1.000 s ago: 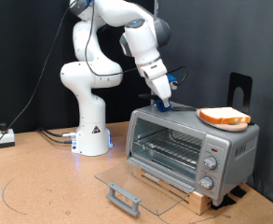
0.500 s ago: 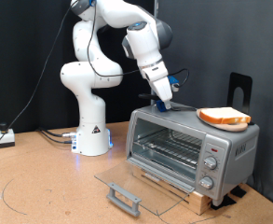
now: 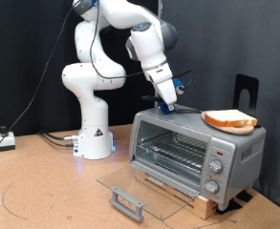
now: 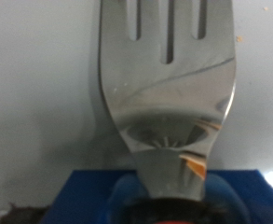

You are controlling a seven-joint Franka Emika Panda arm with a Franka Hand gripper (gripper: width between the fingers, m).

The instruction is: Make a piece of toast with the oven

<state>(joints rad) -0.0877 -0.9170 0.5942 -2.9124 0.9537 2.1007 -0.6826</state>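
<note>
While the oven (image 3: 195, 153) door lies open, the end effector (image 3: 169, 102) grasps a spatula (image 4: 169, 84) near the toast (image 3: 229, 119).

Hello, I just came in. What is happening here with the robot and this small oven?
The Franka arm's gripper is down at the top of the oven, on the exterior view's left part of it. The wrist view shows a metal spatula in front of the camera, its blade over a pale surface. The piece of toast lies on a plate on the oven's top. The oven's glass door is open, lying flat.
</note>
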